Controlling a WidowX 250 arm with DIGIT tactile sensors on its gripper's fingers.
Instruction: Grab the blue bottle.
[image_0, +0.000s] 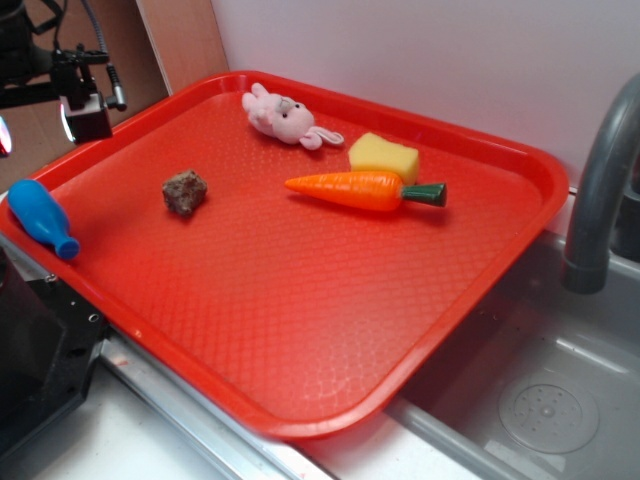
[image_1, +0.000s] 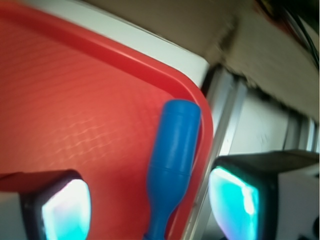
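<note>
The blue bottle (image_0: 40, 217) lies on its side against the left rim of the red tray (image_0: 300, 428), neck pointing toward the tray's front corner. My gripper (image_0: 35, 128) hangs above and behind it at the upper left edge of the exterior view, only partly in frame. In the wrist view the blue bottle (image_1: 172, 155) runs lengthwise along the tray's rim (image_1: 200, 100), its neck toward the bottom edge. The gripper (image_1: 150, 205) is open, its two glowing pads (image_1: 65, 210) standing well apart on either side of the neck and not touching it.
On the tray sit a brown rock (image_0: 185, 191), a pink plush bunny (image_0: 285, 117), a yellow sponge (image_0: 384, 155) and a toy carrot (image_0: 365, 189). A grey sink (image_0: 550, 400) with a faucet (image_0: 600, 190) lies to the right. A metal rail runs beside the tray's left rim.
</note>
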